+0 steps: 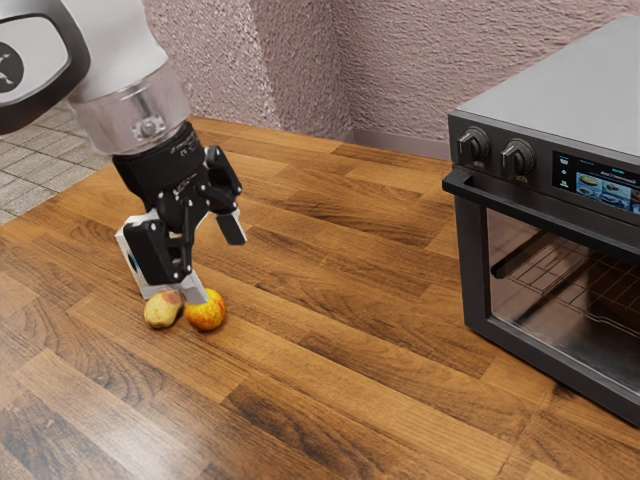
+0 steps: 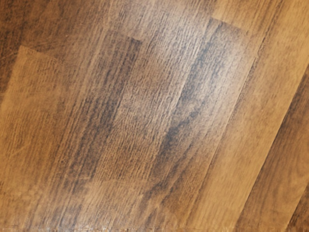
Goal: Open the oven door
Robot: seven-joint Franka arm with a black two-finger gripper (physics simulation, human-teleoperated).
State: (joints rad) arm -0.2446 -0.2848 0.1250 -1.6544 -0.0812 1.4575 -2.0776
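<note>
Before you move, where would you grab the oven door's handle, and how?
Probably the handle, in from its end, coming from the front, one jaw above and one below, because it's a long, level bar sticking out from the oven door.

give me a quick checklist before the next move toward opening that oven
1. Gripper open, ready to take a handle: ok.
2. Oven door shut, so opening it is yet to do: ok.
3. Gripper at the door handle: not ok, it is well off toward the exterior view's left.
4. Visible stretch of handle free of obstacles: ok.
5. Gripper not touching the round fruit: cannot tell, the two overlap in the exterior view.
6. Yellowish fruit away from the door: ok.
</note>
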